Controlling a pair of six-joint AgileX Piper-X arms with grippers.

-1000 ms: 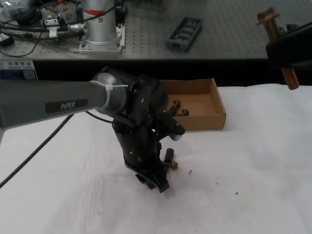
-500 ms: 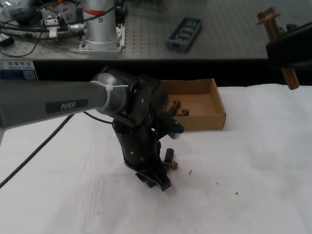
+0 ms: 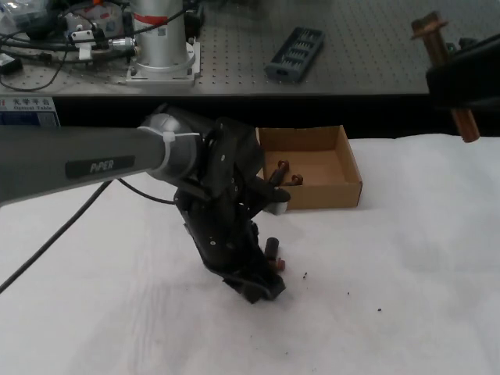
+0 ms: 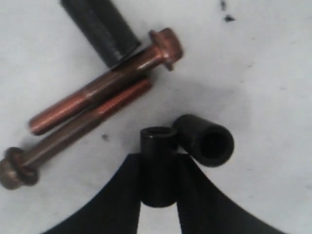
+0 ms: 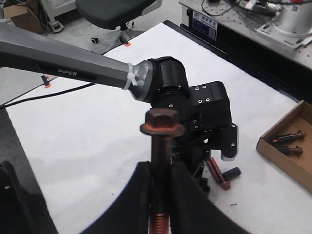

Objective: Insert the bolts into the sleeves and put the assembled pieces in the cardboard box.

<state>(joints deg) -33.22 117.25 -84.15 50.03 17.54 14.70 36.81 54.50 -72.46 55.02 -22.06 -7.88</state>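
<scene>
My left gripper [image 4: 158, 163] is shut on a short black sleeve [image 4: 158, 141], held nearly level just above the white cloth. Beside it lie a second black sleeve [image 4: 207, 144], a third sleeve [image 4: 100, 24] and two copper bolts [image 4: 102, 90] [image 4: 73, 139]. In the high view this gripper [image 3: 262, 287] points down at mid-bench, in front of the cardboard box [image 3: 348, 168]. My right gripper [image 5: 161, 168] is shut on an upright copper bolt [image 5: 162, 129], head up. It hangs high at the right [image 3: 461, 78], far from the cloth.
The cardboard box [image 5: 273, 151] holds two assembled pieces [image 3: 285, 173]. The left arm's link [image 3: 78, 164] and cable span the left half of the bench. Behind the cloth stands a metal bench with a grey post [image 3: 160, 35] and a blue-grey tray [image 3: 295, 51].
The left arm has shifted slightly and its wrist has turned a little over the loose parts. The right arm with its bolt has kept still.
</scene>
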